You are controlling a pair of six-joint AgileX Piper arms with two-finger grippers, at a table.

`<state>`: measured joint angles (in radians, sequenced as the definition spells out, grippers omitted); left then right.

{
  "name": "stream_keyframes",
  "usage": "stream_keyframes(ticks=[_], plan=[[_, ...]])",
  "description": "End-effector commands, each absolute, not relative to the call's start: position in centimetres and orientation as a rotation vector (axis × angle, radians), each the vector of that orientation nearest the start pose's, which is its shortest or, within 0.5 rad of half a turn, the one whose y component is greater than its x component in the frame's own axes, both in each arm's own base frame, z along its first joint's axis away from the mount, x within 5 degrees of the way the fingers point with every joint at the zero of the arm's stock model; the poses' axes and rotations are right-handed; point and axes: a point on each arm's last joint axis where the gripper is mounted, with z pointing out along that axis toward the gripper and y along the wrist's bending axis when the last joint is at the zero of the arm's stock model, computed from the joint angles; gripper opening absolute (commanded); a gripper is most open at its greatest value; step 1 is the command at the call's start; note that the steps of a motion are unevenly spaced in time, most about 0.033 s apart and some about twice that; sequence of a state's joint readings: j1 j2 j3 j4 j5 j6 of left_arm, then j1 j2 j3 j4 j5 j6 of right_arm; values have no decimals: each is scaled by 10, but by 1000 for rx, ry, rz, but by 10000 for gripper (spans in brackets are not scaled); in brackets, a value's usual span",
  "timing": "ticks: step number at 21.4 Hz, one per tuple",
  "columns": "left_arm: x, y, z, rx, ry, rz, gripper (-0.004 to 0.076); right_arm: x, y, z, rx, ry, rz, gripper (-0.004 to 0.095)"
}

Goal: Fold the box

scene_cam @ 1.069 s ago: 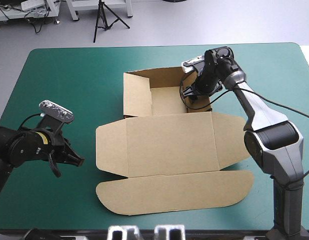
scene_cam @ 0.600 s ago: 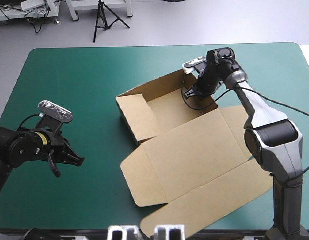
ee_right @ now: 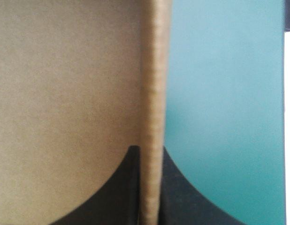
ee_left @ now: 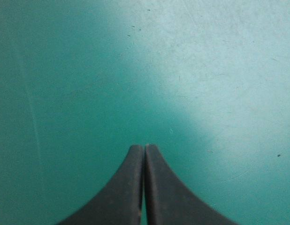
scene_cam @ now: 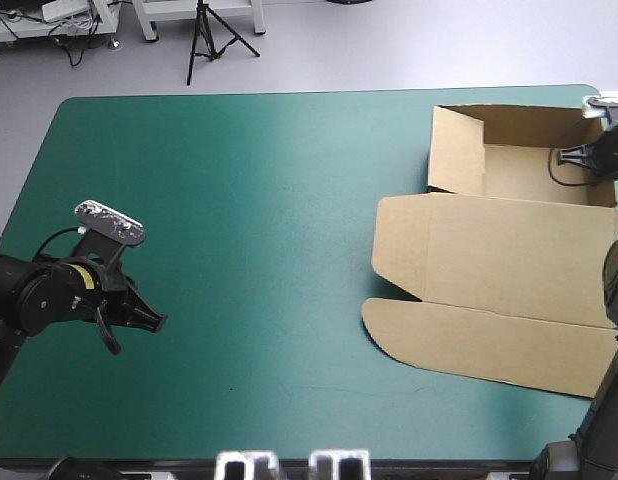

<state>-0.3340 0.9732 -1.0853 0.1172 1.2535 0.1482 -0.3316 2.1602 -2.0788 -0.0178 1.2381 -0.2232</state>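
Brown cardboard box [scene_cam: 509, 260] at the far right corner of the teal-green surface [scene_cam: 239, 200].
Its walls stood raised, lid flat toward the near edge; the right pincer [ee_right: 151, 151] clamped the right-hand wall, while the left pincer [ee_left: 144, 148] hung clenched and empty, well apart.

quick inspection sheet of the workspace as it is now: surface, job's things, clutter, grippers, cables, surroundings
surface: teal-green cover, flat, no marks of note
job's things: brown box at the table's right side, an open tray with raised walls toward the far right corner, lid lying flat toward the near edge
clutter: nothing seen
grippers: left gripper shut and holding nothing, over bare cover at the near left; right gripper shut on the box, clamped on one raised wall
cables: black cables on both arms, the right one looping down inside the box beside the gripper, the left one arcing over the wrist
surroundings: nothing seen at or over the table
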Motion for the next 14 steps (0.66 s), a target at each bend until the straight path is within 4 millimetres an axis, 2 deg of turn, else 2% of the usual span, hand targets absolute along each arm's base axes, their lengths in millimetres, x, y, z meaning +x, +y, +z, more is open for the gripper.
stream_keyframes(ticks=[1, 5, 7, 10, 11, 13, 14], plan=[[149, -38, 378, 618, 2533, 137, -7, 417, -191, 316, 249, 2713, -241, -18], [151, -39, 380, 603, 2507, 131, -7, 406, -217, 317, 320, 2675, -153, -17], [152, -39, 380, 599, 2493, 128, -7, 404, -221, 317, 270, 2673, -154, 38], [153, -39, 381, 597, 2483, 126, -7, 403, -226, 318, 256, 2657, -153, 259], [153, -39, 381, 597, 2483, 126, -7, 403, -226, 318, 263, 2650, -148, 360], [153, -39, 381, 597, 2483, 126, -7, 402, -229, 319, 302, 2635, -156, 663], [153, -39, 381, 597, 2483, 126, -7, 401, -231, 319, 320, 2636, -175, 749]])
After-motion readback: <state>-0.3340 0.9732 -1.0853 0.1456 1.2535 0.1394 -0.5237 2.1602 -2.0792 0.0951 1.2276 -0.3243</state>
